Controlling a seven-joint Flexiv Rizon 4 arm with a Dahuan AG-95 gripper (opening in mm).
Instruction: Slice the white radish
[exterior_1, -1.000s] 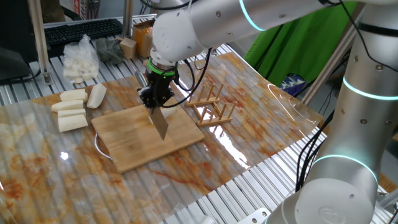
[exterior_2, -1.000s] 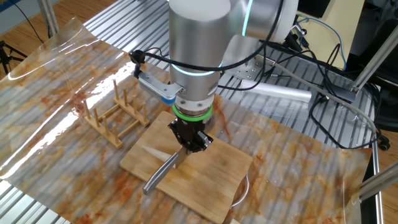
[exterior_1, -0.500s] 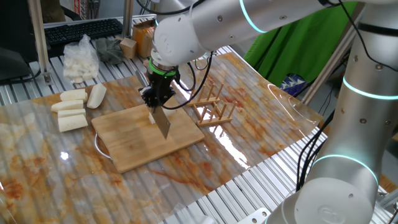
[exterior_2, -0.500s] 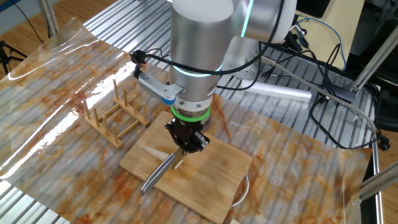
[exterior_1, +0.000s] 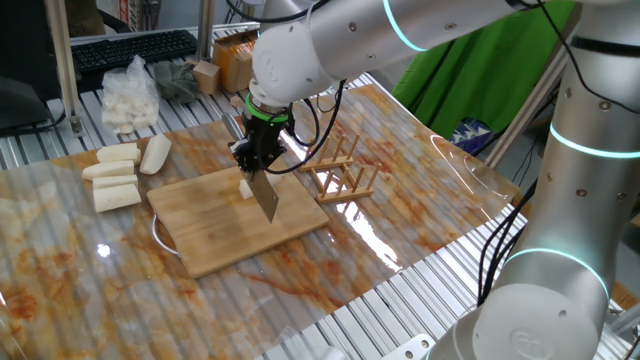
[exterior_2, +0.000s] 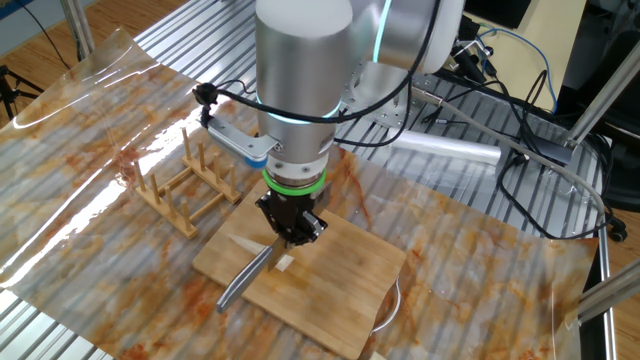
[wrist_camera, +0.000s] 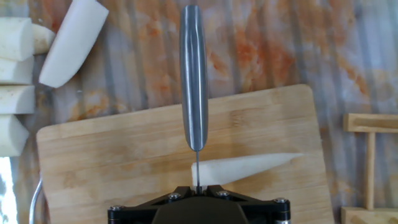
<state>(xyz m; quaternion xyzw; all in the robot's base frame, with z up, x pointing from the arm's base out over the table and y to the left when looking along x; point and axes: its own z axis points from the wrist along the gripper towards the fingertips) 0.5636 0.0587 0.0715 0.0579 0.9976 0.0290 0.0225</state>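
Observation:
The white radish (wrist_camera: 249, 167) is a short tapered cream-white root lying on the wooden cutting board (wrist_camera: 112, 155), its point towards the right of the hand view. My gripper (wrist_camera: 198, 188) is shut on a steel knife (wrist_camera: 193, 81). The blade stands edge-on over the radish close to its thick end. In one fixed view the gripper (exterior_1: 256, 160) holds the knife (exterior_1: 265, 196) down on the board with the radish's thick end (exterior_1: 246, 187) showing beside it. In the other fixed view the gripper (exterior_2: 288, 228), the knife (exterior_2: 243, 278) and the radish (exterior_2: 284, 263) show likewise.
Several thicker blocky cream-white chunks (exterior_1: 115, 175) lie left of the board (exterior_1: 230, 235). A clear bag of white pieces (exterior_1: 130, 95) is behind them. A wooden rack (exterior_1: 340, 170) stands right of the board, close to the gripper.
My gripper and the knife have shifted sideways along the radish, towards the rack side. The radish's thick end now shows beside the blade.

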